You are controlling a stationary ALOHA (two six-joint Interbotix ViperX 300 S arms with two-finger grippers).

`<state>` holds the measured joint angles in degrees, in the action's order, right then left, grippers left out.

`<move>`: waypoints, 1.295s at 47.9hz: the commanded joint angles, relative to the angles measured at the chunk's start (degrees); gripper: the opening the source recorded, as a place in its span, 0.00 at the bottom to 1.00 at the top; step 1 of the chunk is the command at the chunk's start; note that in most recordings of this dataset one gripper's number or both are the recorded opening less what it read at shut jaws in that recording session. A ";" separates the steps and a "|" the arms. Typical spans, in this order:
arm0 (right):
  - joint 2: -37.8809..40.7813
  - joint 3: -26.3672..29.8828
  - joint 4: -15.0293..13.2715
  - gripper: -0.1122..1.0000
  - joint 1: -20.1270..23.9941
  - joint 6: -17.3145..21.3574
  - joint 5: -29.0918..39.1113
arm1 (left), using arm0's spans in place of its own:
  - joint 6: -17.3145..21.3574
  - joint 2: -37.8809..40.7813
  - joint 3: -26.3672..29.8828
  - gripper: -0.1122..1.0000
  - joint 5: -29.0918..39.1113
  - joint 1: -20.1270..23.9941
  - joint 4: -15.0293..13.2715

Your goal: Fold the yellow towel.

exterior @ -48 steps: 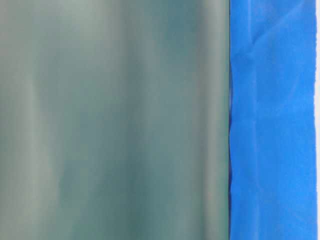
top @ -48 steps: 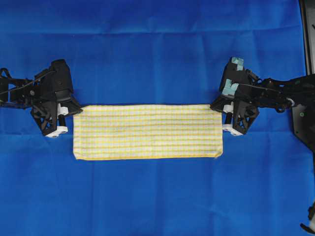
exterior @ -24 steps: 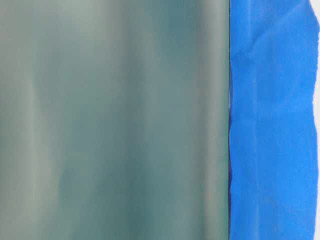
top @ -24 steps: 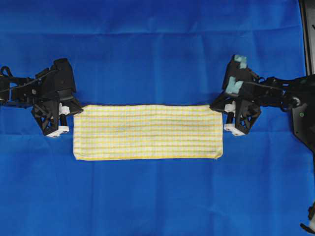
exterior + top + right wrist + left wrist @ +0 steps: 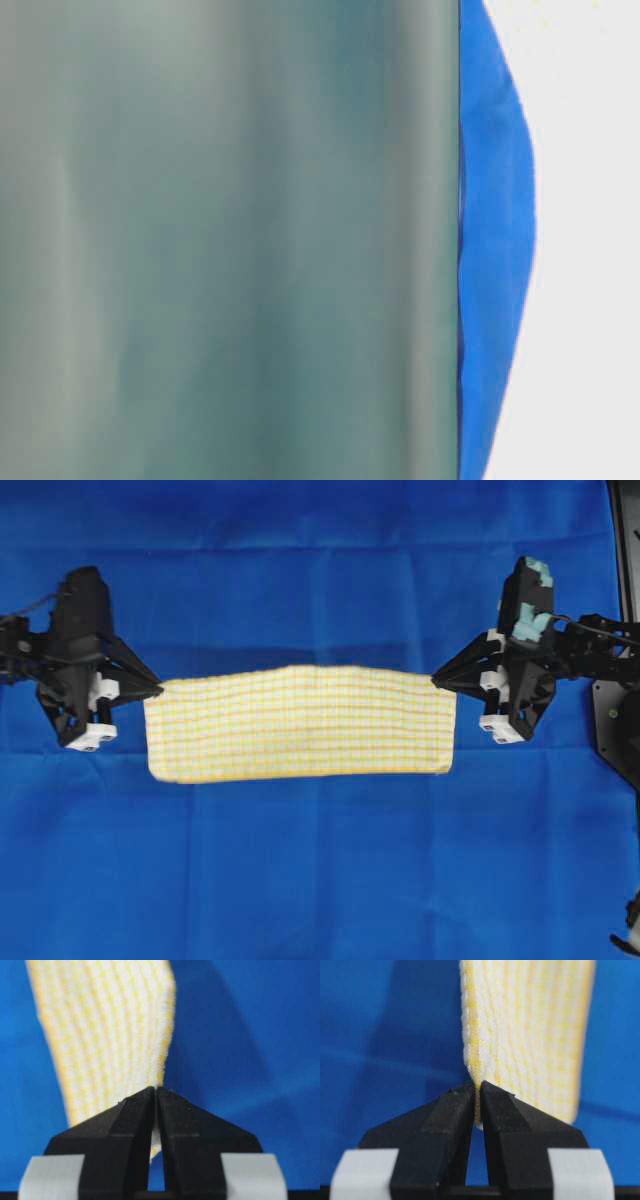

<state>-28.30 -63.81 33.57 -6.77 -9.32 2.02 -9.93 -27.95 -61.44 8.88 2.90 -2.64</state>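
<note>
Towel corners are pinched at both ends. The yellow towel point(image 5: 300, 725), already a long narrow band, is stretched across the middle of the blue cloth point(image 5: 320, 570) that covers the table. Its far left corner is clamped by the left end effector point(image 5: 158, 688), and its far right corner by the right end effector point(image 5: 436, 681). In each wrist view the black jaws are seen pressed together on the hem, with only a sliver of cloth between them. The far edge of the towel bows away from its near edge between the two grips, so that edge is judged to be held off the blue cloth, while the near edge lies flat on it. The table-level view is filled by a blurred grey-green surface and a strip of blue, and nothing of the towel can be read from it.

The step in hand is judged to be a lift by the far corners: the far edge is raised so that the towel can be carried and turned in the air. For the next move, the left corner needs to be brought nearer and the right corner taken to the far side, with the towel held taut between them. The towel should be turned in the air before the grips are let go.
</note>
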 commanded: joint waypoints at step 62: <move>18.98 18.28 -7.82 0.12 -20.92 -0.53 -6.94 | 1.85 18.72 17.58 0.13 -20.04 -20.04 0.09</move>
<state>-9.93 -48.43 26.37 -26.72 -9.76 -4.22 -8.79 -10.37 -47.11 -10.63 -15.91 -2.72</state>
